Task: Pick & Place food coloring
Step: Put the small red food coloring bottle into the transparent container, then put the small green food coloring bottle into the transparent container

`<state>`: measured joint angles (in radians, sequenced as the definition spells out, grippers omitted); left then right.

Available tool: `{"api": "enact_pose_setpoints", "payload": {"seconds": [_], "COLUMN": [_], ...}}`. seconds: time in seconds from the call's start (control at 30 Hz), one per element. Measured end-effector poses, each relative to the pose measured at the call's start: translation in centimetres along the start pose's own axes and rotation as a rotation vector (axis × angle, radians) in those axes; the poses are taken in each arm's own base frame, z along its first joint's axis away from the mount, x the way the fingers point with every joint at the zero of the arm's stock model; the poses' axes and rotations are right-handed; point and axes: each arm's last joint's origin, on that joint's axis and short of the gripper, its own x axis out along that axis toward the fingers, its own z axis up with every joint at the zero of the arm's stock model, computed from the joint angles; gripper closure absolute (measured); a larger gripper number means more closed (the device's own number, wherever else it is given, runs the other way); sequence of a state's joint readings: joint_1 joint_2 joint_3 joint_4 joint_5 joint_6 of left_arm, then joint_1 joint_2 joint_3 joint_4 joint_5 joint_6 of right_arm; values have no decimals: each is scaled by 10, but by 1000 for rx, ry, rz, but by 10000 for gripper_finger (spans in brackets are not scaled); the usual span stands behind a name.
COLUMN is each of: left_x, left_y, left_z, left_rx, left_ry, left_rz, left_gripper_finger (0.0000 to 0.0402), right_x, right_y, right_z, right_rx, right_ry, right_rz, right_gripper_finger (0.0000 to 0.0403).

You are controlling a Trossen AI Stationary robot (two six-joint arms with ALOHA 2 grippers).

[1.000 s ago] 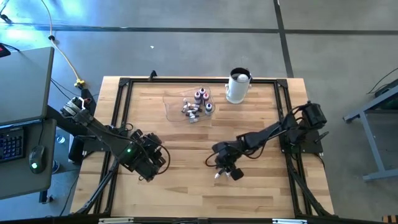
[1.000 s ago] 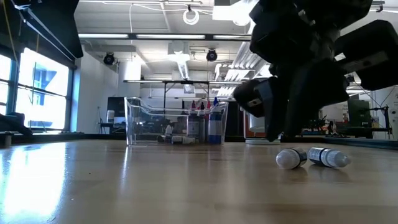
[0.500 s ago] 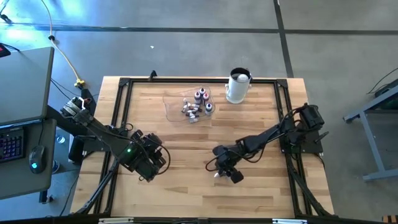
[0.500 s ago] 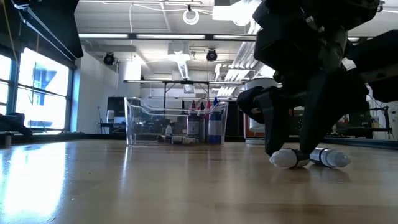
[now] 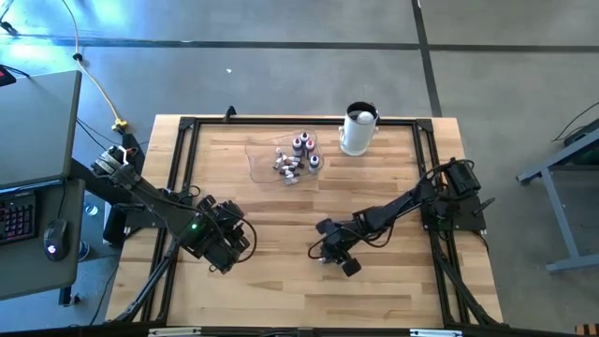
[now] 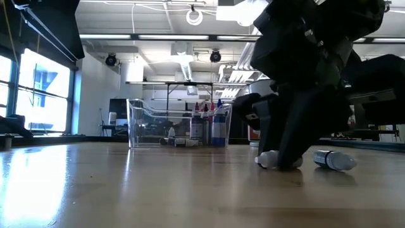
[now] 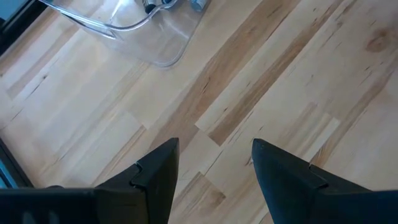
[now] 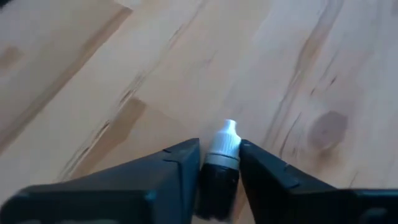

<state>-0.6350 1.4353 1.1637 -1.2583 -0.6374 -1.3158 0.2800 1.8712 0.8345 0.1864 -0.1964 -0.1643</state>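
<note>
My right gripper (image 5: pixel 329 258) is down at the table's middle right, shut on one tiny food coloring bottle (image 8: pixel 220 163) with a white tip and a dark body. A second small bottle (image 6: pixel 333 159) lies on its side on the wood just right of it. More food coloring bottles (image 5: pixel 298 155) sit inside a clear plastic container (image 6: pixel 140 124) near the far edge. My left gripper (image 7: pixel 214 167) is open over bare wood at the table's near left (image 5: pixel 227 245). My right gripper pinches the small bottle between its two fingers, on the dark body just behind the white tip (image 8: pixel 226 134). The fingers (image 6: pixel 286 136) come down from above, slanting in from the table's right. The bottle lies on its side at table level, its white end (image 6: pixel 265 160) sticking out toward the left.
A tall white cylindrical container with a dark top (image 5: pixel 358 129) stands at the far edge, right of the clear container. A black frame (image 5: pixel 281 123) runs around the wooden table top. Open wood lies between the two arms.
My right gripper has come down from above the two lying bottles, set its fingers on either side of the left one and shut on it. It has then shifted a little toward the table's left, taking that bottle away from the other, which stayed in place.
</note>
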Motion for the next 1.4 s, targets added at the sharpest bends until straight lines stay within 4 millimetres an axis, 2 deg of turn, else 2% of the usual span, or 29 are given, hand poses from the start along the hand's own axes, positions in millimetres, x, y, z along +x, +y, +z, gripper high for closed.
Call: {"api": "enact_pose_setpoints", "payload": {"seconds": [0.13,0.3,0.4,0.47,0.63,0.7,0.77,0.87,0.97,1.03,1.13,1.23,1.3,1.4], "left_x": [0,0,0,0,0,0,0,0,0,0,0,0,0,0], "left_y": [0,0,0,0,0,0,0,0,-1,-1,-1,-2,-2,-2], "left_z": [0,0,0,0,0,0,0,1,1,1,2,2,2,2], "left_rx": [4,10,9,9,14,28,33,33,30,28,25,22,22,20], "left_ry": [-1,-1,-1,-2,-8,-11,-12,-26,-37,-41,-57,-67,-67,-69], "left_rz": [0,1,0,1,3,0,0,3,2,0,1,1,1,-1], "left_gripper_finger": [202,202,202,202,202,202,202,202,202,202,202,202,202,202], "right_x": [0,-3,-6,-13,-44,-58,-70,-86,-100,-105,-106,-95,-88,-85], "right_y": [-6,-18,-31,-46,-93,-113,-135,-167,-193,-207,-221,-229,-229,-225], "right_z": [0,3,11,26,64,77,82,78,60,47,35,26,21,26], "right_rx": [12,38,-52,-132,-267,-246,-216,-96,100,163,183,182,176,161], "right_ry": [-10,-44,-104,-146,-115,-137,-165,-221,-240,-234,-250,-260,-249,-261], "right_rz": [-64,-176,-265,-401,-944,-1018,-1007,-896,-837,-840,-865,-840,-803,-794], "right_gripper_finger": [340,340,327,316,323,333,338,330,313,307,306,315,321,324]}}
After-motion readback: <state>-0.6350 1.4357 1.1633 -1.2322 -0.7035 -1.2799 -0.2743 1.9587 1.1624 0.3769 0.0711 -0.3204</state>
